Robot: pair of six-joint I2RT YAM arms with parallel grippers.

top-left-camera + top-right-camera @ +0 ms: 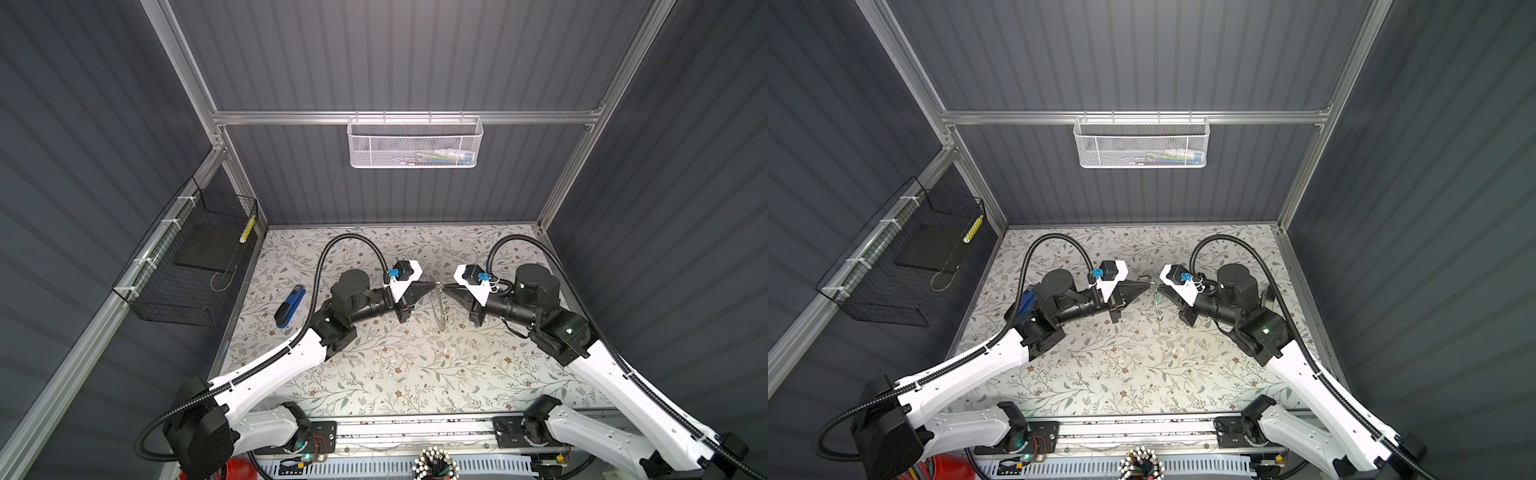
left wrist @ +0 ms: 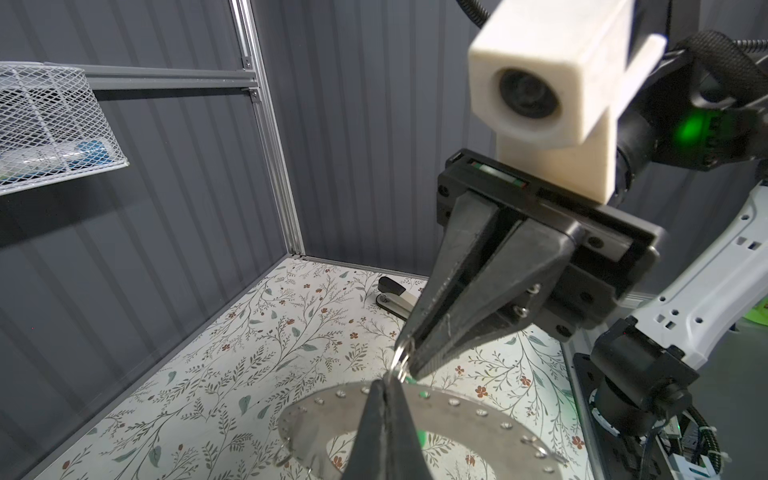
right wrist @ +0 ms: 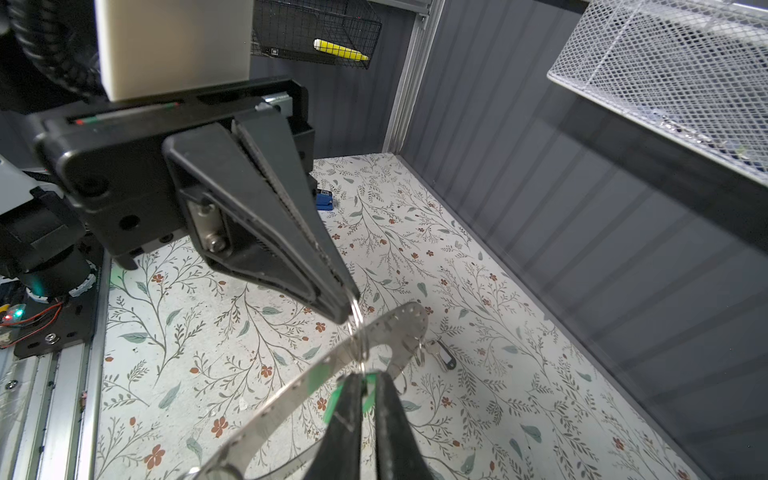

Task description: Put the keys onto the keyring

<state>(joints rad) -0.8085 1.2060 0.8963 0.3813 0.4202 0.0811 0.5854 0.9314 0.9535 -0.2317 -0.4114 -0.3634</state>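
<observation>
- Both grippers are met tip to tip at the centre of both top views, raised above the table (image 1: 374,374).
- Left gripper (image 3: 345,312): fingers pressed fully together, clamped on a thin wire loop (image 3: 357,328).
- Right gripper (image 2: 407,360): fingers drawn in on the green-tagged key (image 3: 336,403). The tag is seen hanging below them in the right wrist view.
- Keyring (image 2: 457,415): hung on edge just below the two tips and shown as a thin sliver at centre frame in both top views. It appears to be carried by the wire loop rather than gripped by its rim, though this cannot be confirmed from these angles.
- Done, as judged: the black-headed key (image 3: 446,359) is hung from a hole in the keyring's rim by its own small loop.
- Left, as judged: the wire loop is taken to belong to the green-tagged key and is seen crossing the keyring's rim. It has to be worked fully through a hole and let go. The task is put at roughly half done.
- Table: covered with a pale sheet printed with grey sprigs and small brown flowers, mostly bare. A blue stapler (image 1: 289,306) is laid at the left of the frame, well apart from the work.
- Room: closed in by dark grey ribbed panels on an aluminium frame (image 1: 407,117).
- A black wire basket (image 1: 178,303) is fixed to the left wall, and a white mesh basket (image 1: 415,145) is hung from the rear crossbar at upper centre.
</observation>
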